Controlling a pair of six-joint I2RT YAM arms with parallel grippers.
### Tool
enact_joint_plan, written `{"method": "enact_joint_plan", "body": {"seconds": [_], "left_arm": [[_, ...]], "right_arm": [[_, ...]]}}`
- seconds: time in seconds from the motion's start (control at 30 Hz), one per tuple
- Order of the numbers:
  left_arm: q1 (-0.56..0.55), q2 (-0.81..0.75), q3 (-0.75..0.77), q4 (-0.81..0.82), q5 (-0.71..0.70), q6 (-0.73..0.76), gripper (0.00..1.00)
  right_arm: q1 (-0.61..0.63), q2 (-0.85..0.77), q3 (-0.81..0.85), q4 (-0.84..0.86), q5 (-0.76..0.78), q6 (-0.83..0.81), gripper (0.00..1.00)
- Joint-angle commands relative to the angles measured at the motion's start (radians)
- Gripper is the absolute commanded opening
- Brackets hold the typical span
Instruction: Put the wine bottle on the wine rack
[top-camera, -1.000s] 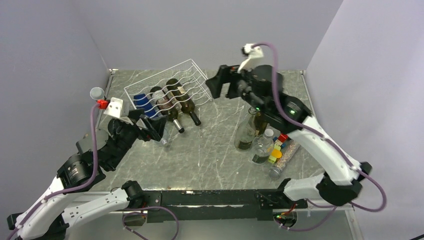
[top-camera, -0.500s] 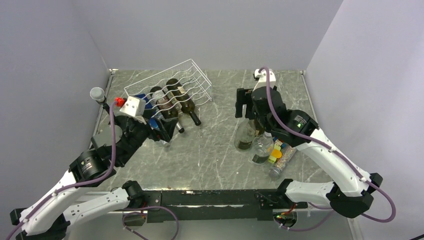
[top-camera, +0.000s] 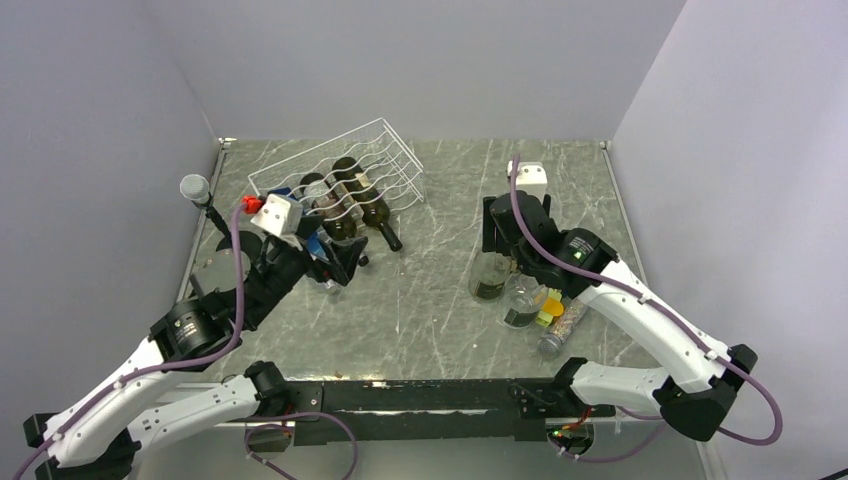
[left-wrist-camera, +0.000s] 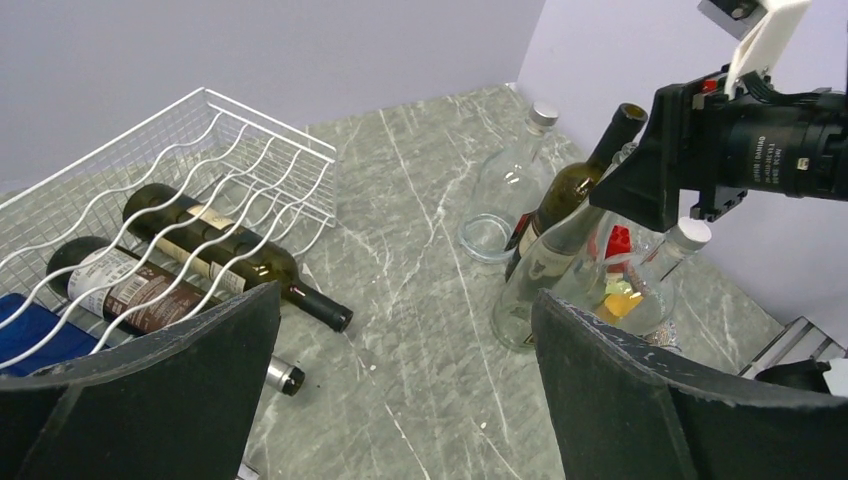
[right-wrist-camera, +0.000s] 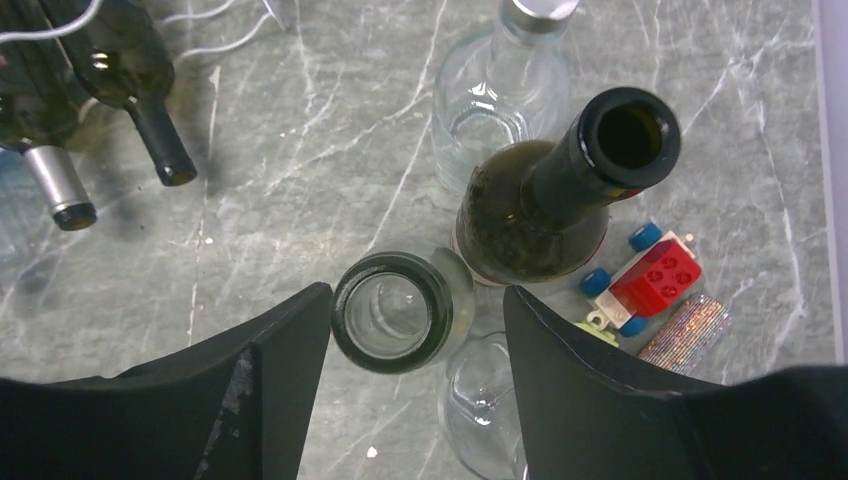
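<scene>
In the wine rack (left-wrist-camera: 270, 122), unreadable bottle labels (left-wrist-camera: 128, 290)

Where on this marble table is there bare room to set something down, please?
The widest bare patch is mid-table on the grey marble tabletop, between the white wire wine rack and the cluster of upright glass bottles. The far right corner is bare too. Crowded: around those bottles and the colourful toy blocks.

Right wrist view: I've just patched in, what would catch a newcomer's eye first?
The right gripper straddles the open mouth of an upright clear bottle, jaws not yet clamped, beside a dark green bottle on the table's right side. At far left, the white wine rack already cradles several bottles.
</scene>
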Motion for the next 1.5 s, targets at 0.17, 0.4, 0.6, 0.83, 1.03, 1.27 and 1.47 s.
{"method": "enact_joint_plan", "body": {"seconds": [0.17, 0.4, 0.6, 0.83, 1.03, 1.27, 1.47], "left_arm": [[-0.001, 0.118, 0.064, -0.055, 0.059, 0.026, 0.99], [-0.001, 0.139, 0.046, -0.029, 0.102, 0.046, 0.99], [-0.001, 0.137, 0.035, -0.017, 0.107, 0.059, 0.99], [-0.001, 0.092, -0.015, 0.022, 0.09, 0.06, 0.99], [0.0, 0.122, -0.019, 0.009, 0.033, 0.027, 0.99], [0.0, 0.143, -0.031, 0.037, 0.049, 0.002, 0.99], [-0.001, 0.141, -0.063, 0.067, 0.106, -0.023, 0.99]], "right_arm": [[-0.017, 0.001, -0.058, 0.11, -0.035, 0.012, 0.37], [-0.019, -0.006, -0.062, 0.11, -0.037, -0.006, 0.39], [-0.023, 0.013, -0.065, 0.12, -0.039, -0.008, 0.52], [-0.029, 0.009, -0.079, 0.133, -0.057, -0.013, 0.04], [-0.028, -0.02, -0.062, 0.164, -0.176, -0.044, 0.0], [-0.009, -0.072, 0.029, 0.199, -0.387, -0.088, 0.0], [0.025, -0.079, 0.078, 0.226, -0.51, -0.093, 0.0]]}}
